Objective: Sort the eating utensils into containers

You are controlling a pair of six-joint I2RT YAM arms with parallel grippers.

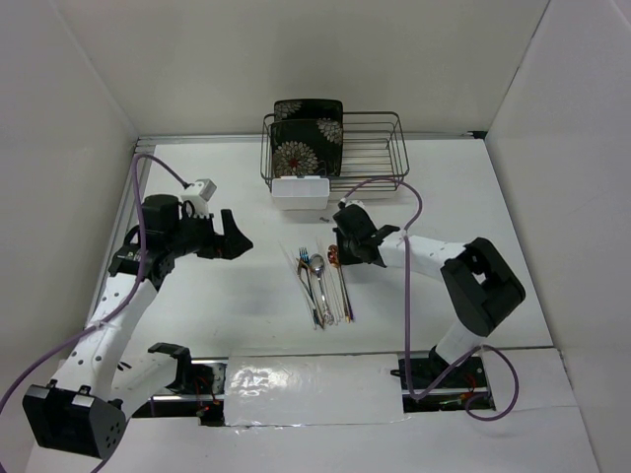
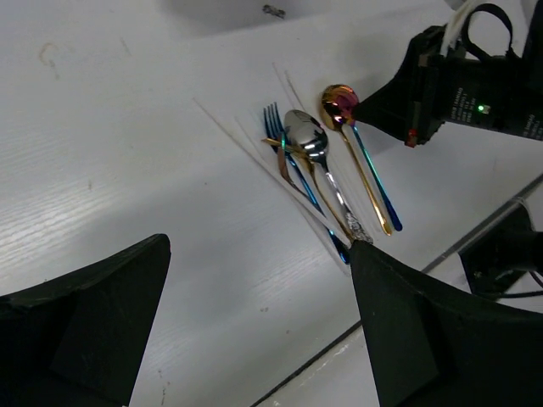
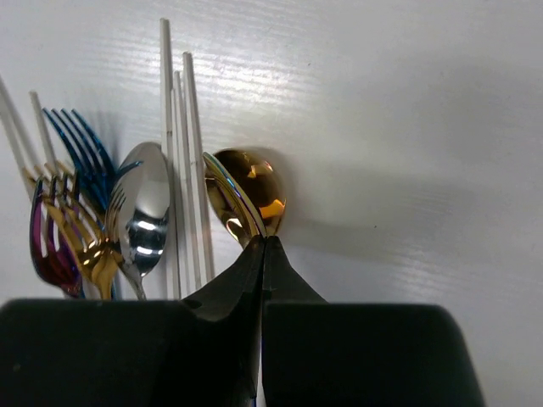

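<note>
Item: iridescent spoon (image 3: 254, 197), at the right end of the cutlery row at the centre of the top view, just beside the chopsticks (image 3: 182, 153), silver spoon (image 3: 144, 212) and fork (image 3: 81, 144). Right gripper (image 3: 263, 246): jaws closed tip to tip on the near rim of its bowl, which looks tipped on edge. Step in hand, by your likely reading: picking this spoon. Your next move calls for a straight lift clear of the chopsticks, then a carry toward upper centre to the white tub (image 1: 299, 193), in front of the wire rack (image 1: 380, 148); so thin a pinch may slip. Left gripper (image 1: 233, 237): jaws wide apart, holding nothing, left of centre. Writing: none legible.
</note>
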